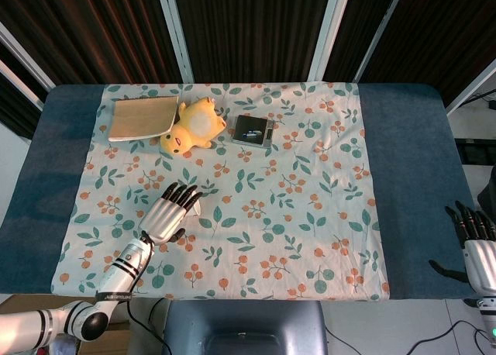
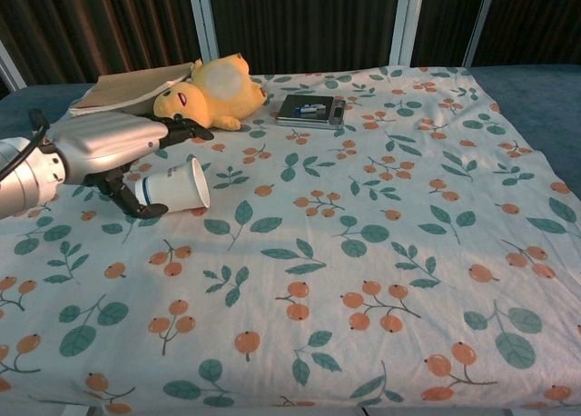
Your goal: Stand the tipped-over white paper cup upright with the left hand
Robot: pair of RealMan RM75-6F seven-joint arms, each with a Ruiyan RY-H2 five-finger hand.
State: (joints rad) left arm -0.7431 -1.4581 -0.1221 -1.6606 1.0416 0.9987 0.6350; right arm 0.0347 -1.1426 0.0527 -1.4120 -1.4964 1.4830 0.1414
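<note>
Left hand (image 2: 113, 153) cups the white paper cup (image 2: 172, 184), fingers over it, thumb beneath; we cannot tell if the grip has closed. Cup lies sideways on the floral cloth (image 2: 363, 252), mouth facing right. We judge it light and crushable: hold mid-wall, gently.

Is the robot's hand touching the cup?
Touching. In the chest view the left hand lies over the cup, with dark fingers stretched out above it and only the thumb at its underside; the cup is still on its side.
</note>
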